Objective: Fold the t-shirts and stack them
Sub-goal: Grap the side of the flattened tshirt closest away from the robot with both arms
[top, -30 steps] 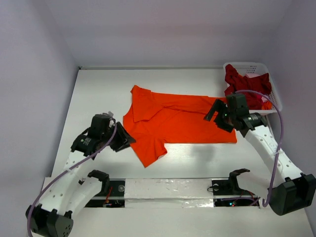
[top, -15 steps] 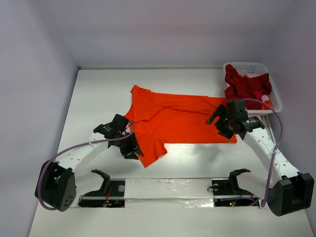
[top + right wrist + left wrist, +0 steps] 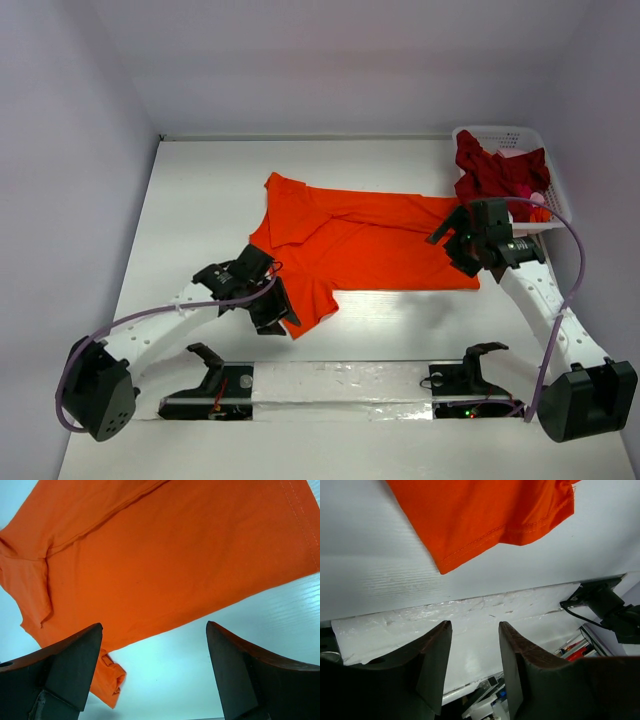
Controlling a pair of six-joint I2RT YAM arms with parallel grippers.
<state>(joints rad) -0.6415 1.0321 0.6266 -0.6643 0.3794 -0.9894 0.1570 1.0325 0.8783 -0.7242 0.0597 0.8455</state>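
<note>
The orange t-shirt lies spread out, a little rumpled, in the middle of the white table, its near sleeve pointing toward the arms. The crimson t-shirt is bunched up in the white basket. My left gripper hovers at the tip of that near sleeve, jaws partly open with nothing between them. My right gripper hangs wide open over the orange shirt's right hem, with only cloth and bare table below it.
A strip of clear tape runs along the table's near edge above the arm mounts. A black clamp sits at that edge. Walls close in at the back and left, and the basket stands in the back right corner.
My left arm has swung in from the left side of the shirt toward the near sleeve's tip. My right gripper has drifted slightly right, staying open.
</note>
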